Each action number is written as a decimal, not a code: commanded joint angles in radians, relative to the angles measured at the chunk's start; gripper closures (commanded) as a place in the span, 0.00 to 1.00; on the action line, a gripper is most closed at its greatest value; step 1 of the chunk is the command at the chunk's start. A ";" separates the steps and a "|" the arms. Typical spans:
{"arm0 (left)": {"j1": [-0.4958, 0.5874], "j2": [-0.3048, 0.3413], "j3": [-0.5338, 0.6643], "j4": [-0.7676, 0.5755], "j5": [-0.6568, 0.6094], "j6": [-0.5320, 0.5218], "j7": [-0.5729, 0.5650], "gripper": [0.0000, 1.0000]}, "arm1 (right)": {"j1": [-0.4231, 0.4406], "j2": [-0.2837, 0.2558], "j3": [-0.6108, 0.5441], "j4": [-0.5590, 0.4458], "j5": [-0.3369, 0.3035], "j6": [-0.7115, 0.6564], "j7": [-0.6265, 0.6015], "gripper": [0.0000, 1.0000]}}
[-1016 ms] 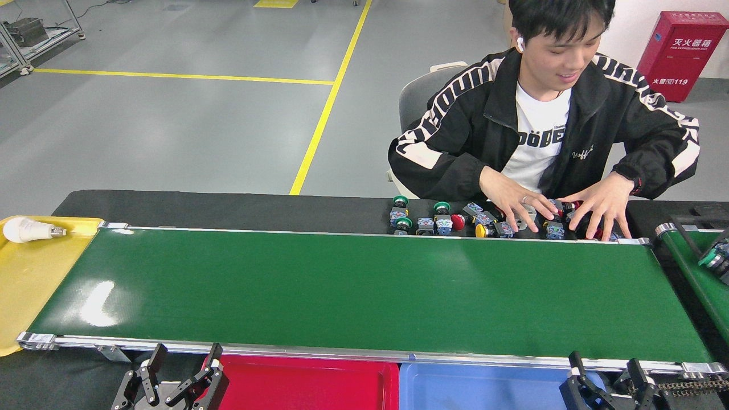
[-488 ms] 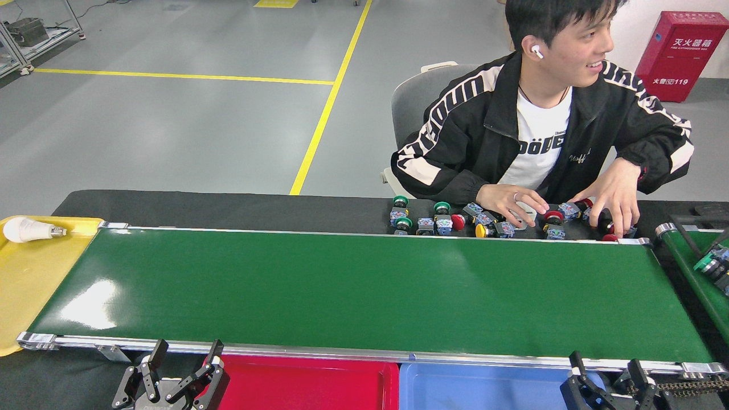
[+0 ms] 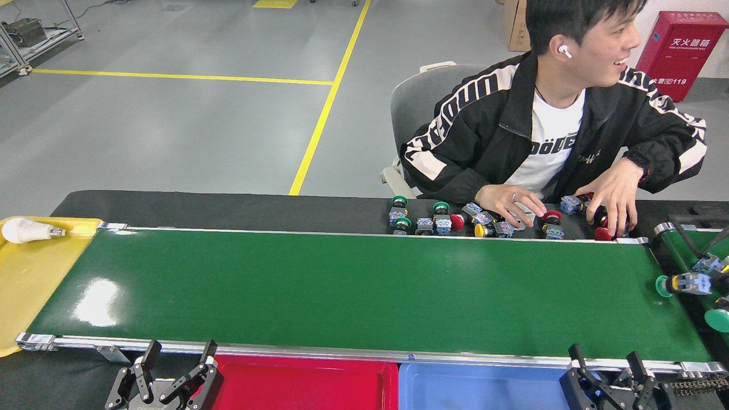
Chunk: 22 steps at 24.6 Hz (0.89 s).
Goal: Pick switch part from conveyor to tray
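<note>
Green-capped switch part (image 3: 680,283) lies on its side right at the right end of the conveyor (image 3: 364,293), round green cap pointing left onto the glossy belt, grey-blue body trailing off toward the smaller belt (image 3: 692,256) beside it, where more parts are bunched and another green cap (image 3: 717,320) pokes in at the frame edge. The rest of the long belt is bare, silver rails along both sides. Behind the far rail, a row of spare switches (image 3: 455,219) with green, red and yellow caps sits on the black table, and a person's hands (image 3: 612,196) rest among them. Writing: the red cabinet (image 3: 680,48) at back right shows "119" under white characters; the jacket lettering is too broken to read. Down front, the left gripper (image 3: 173,367) hangs with fingers spread, holding nothing, at the corner of the red tray (image 3: 307,387); the right gripper (image 3: 606,370) likewise spread and empty over the blue tray (image 3: 478,390). A yellow tray (image 3: 23,285) at left carries a light bulb (image 3: 28,230)
</note>
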 commanded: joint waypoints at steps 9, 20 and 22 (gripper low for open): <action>0.005 -0.002 0.006 -0.013 0.003 -0.001 0.008 0.00 | -0.017 -0.008 -0.016 -0.016 -0.005 0.002 0.048 0.02; 0.005 0.001 0.023 -0.013 0.004 -0.004 0.008 0.00 | -0.213 -0.077 0.003 0.092 0.038 0.177 0.203 0.03; 0.005 -0.002 0.014 -0.013 0.004 -0.004 0.007 0.00 | -0.217 -0.080 0.012 0.113 0.069 0.191 0.203 0.04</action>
